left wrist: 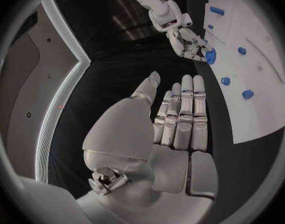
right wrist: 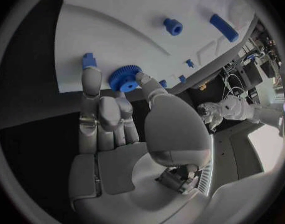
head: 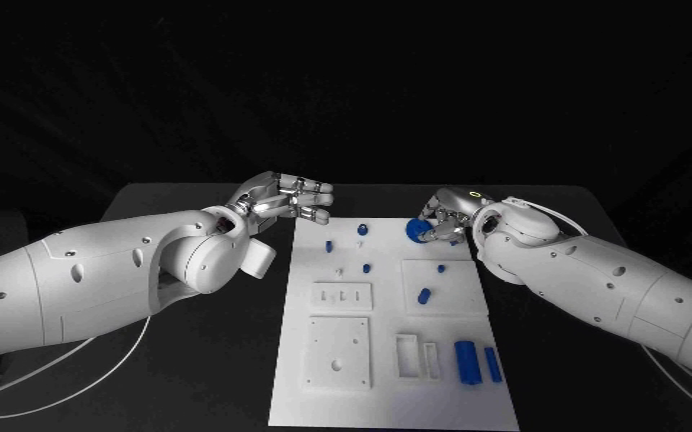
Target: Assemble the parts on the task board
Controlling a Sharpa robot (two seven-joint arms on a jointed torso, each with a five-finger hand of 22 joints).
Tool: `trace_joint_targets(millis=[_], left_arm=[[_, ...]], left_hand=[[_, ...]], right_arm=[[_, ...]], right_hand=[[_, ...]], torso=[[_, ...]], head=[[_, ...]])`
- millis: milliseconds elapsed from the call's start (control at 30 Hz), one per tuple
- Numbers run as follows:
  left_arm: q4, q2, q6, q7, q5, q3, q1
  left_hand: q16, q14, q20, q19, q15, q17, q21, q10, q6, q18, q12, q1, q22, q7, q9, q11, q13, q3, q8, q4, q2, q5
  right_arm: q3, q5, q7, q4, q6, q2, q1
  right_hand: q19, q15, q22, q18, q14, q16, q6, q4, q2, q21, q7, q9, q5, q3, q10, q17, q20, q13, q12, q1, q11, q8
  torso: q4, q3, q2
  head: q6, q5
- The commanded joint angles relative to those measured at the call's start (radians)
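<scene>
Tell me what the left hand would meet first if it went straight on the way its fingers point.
Probably the right hand holding the blue gear. The left hand points that way over bare table; depth is unclear.

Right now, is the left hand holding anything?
No: the left hand is open, fingers straight, beside the task board.

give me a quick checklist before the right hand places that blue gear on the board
1. Gear held: right hand pinches the blue gear between thumb and fingers: ok.
2. Gear over the task board, at its far right corner: ok.
3. Target peg for the gear: cannot tell.
4. Left hand out of the way, fingers apart and holding nothing, beside the board's far left corner: ok.
5. Gear bore free of the fingers: cannot tell.
</scene>
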Motion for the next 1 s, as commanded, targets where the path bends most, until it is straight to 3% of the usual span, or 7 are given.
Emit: trace_joint_targets(millis=[33, 267, 433, 600, 833, 1000], left_arm=[[0.001, 0.003, 0.017, 0.004, -0.003, 0.000, 0.001], [0.000, 0.004, 0.017, 0.003, -0.003, 0.000, 0.001], [0.000, 0.003, 0.017, 0.003, -0.003, 0.000, 0.001], [-0.001, 0.002, 0.016, 0.002, -0.003, 0.000, 0.001], [-0.001, 0.001, 0.015, 0.003, -0.003, 0.000, 0.001], [0.000, 0.001, 0.015, 0.002, -0.003, 0.000, 0.001]], left_hand=[[0.004, -0.006, 0.000, -0.005, -0.002, -0.001, 0.005, -0.005, -0.005, -0.001, 0.005, -0.003, -0.001, -0.001, 0.001, 0.000, 0.001, 0.000, 0.002, -0.005, 0.008, 0.005], [0.004, -0.007, 0.001, -0.005, -0.001, -0.001, 0.006, -0.006, -0.006, -0.001, 0.005, -0.001, -0.004, -0.001, 0.001, 0.000, 0.002, 0.001, 0.002, -0.006, 0.008, 0.006], [0.004, -0.007, 0.001, -0.005, -0.001, -0.001, 0.006, -0.006, -0.006, -0.001, 0.005, -0.001, -0.004, -0.001, 0.001, 0.000, 0.002, 0.001, 0.002, -0.006, 0.008, 0.006], [0.004, -0.007, 0.001, -0.005, -0.001, -0.001, 0.006, -0.006, -0.006, -0.001, 0.005, -0.001, -0.004, -0.001, 0.001, 0.000, 0.002, 0.001, 0.002, -0.006, 0.008, 0.006], [0.004, -0.007, 0.000, -0.006, -0.002, -0.001, 0.008, -0.006, -0.006, -0.001, 0.005, -0.001, -0.005, -0.001, 0.001, -0.001, 0.001, 0.003, 0.002, -0.006, 0.010, 0.006], [0.004, -0.007, 0.000, -0.006, -0.002, -0.001, 0.008, -0.006, -0.006, -0.001, 0.005, -0.001, -0.005, -0.001, 0.001, -0.001, 0.001, 0.003, 0.002, -0.006, 0.010, 0.006]], right_arm=[[-0.003, -0.005, -0.011, -0.004, 0.053, 0.003, -0.004], [-0.004, -0.033, -0.028, -0.001, 0.040, 0.005, -0.004], [-0.004, -0.081, -0.052, 0.022, -0.007, 0.002, -0.004], [-0.004, -0.114, -0.076, 0.068, -0.055, -0.006, -0.004], [-0.004, -0.149, -0.108, 0.167, -0.128, -0.024, -0.004], [-0.004, -0.183, -0.120, 0.227, -0.167, -0.024, -0.004]], right_hand=[[0.030, -0.002, 0.011, 0.007, 0.006, 0.005, 0.024, -0.016, 0.005, 0.000, -0.003, 0.002, -0.007, 0.048, 0.011, 0.003, -0.001, 0.009, 0.010, -0.015, -0.003, 0.000], [0.032, -0.006, 0.031, 0.000, 0.007, 0.010, 0.079, -0.040, 0.021, 0.005, -0.014, 0.003, -0.002, 0.110, 0.026, 0.006, -0.004, 0.028, 0.025, -0.023, -0.011, 0.000], [0.034, -0.010, 0.046, -0.006, 0.008, 0.012, 0.112, -0.054, 0.023, 0.013, -0.024, 0.004, -0.026, 0.155, 0.039, 0.008, -0.009, 0.042, 0.036, -0.024, -0.017, 0.000], [0.036, -0.011, 0.057, -0.008, 0.009, 0.013, 0.123, -0.051, 0.020, 0.027, -0.027, 0.004, -0.045, 0.162, 0.047, 0.008, -0.011, 0.049, 0.042, -0.027, -0.019, 0.000], [0.038, -0.014, 0.065, -0.011, 0.009, 0.017, 0.130, 0.012, 0.000, 0.031, -0.032, 0.004, -0.107, 0.116, 0.057, 0.008, -0.013, 0.057, 0.045, -0.016, -0.021, 0.000], [0.039, -0.014, 0.067, -0.011, 0.009, 0.014, 0.131, 0.033, -0.009, 0.029, -0.033, 0.004, -0.113, 0.116, 0.059, 0.004, -0.013, 0.060, 0.044, -0.007, -0.021, 0.000]], torso=[[0.0000, 0.0003, 0.000], [-0.0003, 0.0004, 0.000], [-0.0008, 0.0004, -0.001], [-0.0019, 0.0010, -0.002], [-0.0016, 0.0005, -0.001], [-0.0006, 0.0005, 0.000]], head=[[-0.002, -0.001], [0.000, -0.001], [-0.002, 0.000], [0.000, 0.001], [0.004, 0.002], [0.009, 0.005]])
